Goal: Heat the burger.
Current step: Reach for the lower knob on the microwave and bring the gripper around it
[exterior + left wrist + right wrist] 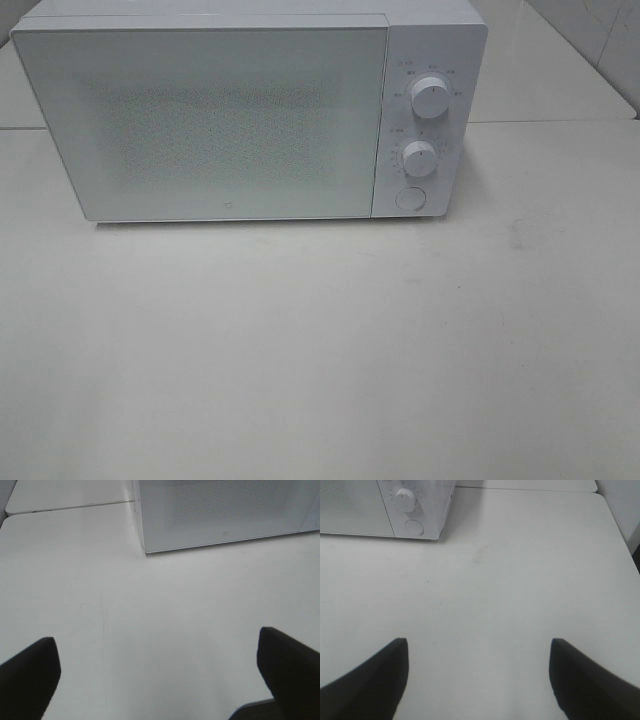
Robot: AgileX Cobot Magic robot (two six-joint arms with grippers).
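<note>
The burger is not in view in any frame. A white microwave (230, 110) stands at the back of the white table with its door shut. Its panel on the right carries two round knobs (429, 98) and a round button (409, 198). The microwave's lower left corner shows in the left wrist view (220, 515) and its lower knob and button show in the right wrist view (412, 505). My left gripper (160, 670) is open and empty above the bare table. My right gripper (477, 675) is open and empty above the table. Neither gripper shows in the exterior high view.
The white table (320, 350) stretches in front of the microwave. A seam (550, 122) joins it to a second table behind. The table's right edge (620, 535) shows in the right wrist view. A faint smudge (520, 232) marks the table at the right.
</note>
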